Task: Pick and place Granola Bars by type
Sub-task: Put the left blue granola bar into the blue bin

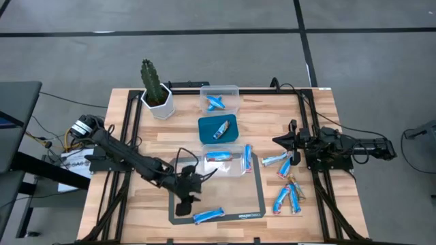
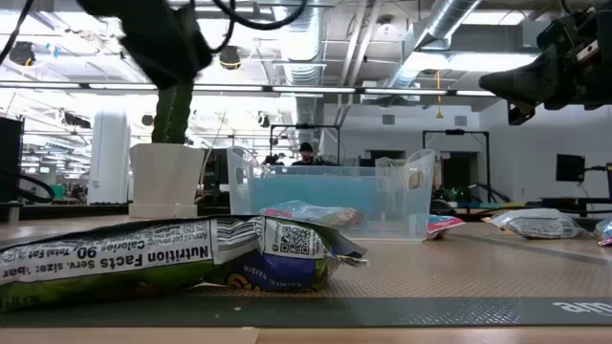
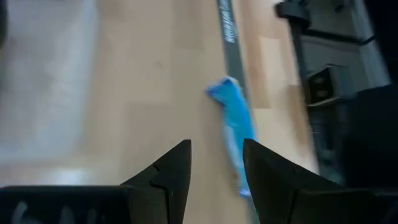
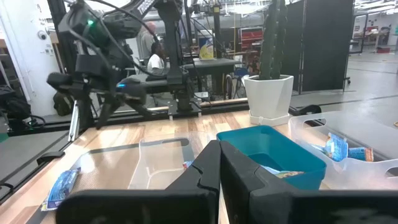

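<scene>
Granola Bars: one blue bar [image 1: 208,216] lies loose at the table's 6 o'clock on the mat's front edge [image 1: 245,216], left gripper [image 1: 185,199] just above it, fingers slightly parted, empty. Risk: a narrow gap nudges the slick wrapper away. Right gripper [image 1: 286,141] waits at 3 o'clock, pinched together, empty; more bars [image 1: 286,194] sit near it.

The granola bars [image 1: 208,216] are mostly bright blue, and one in the right-hand pile looks brownish-orange. The table [image 1: 306,129] is pale wood grain with a dark grey mat border [image 1: 261,197] printed in white letters. A green cactus [image 1: 150,80] stands in a white pot [image 1: 158,103], beside two clear containers [image 1: 219,100]
</scene>
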You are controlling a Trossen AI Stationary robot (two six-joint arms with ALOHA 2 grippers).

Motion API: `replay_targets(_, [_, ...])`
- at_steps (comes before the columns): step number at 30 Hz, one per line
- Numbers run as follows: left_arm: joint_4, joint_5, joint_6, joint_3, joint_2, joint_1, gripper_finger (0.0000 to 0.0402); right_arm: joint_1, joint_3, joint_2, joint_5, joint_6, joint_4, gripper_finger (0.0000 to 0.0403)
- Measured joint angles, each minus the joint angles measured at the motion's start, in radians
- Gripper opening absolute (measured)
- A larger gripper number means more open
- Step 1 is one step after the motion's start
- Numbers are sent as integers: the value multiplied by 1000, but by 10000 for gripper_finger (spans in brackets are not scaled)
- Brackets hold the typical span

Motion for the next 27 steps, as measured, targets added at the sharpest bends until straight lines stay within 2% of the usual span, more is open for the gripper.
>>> replay_targets(5, [-1,11,-173,-1,8,-62,137,0,0,0,0,0,0,0])
replay_targets(13, [14,-39,-288,6,41,-111,137,0,0,0,0,0,0,0])
replay_targets(27, [-85,-59,-157,208,288,-97,137,0,0,-1,0,0,0,0])
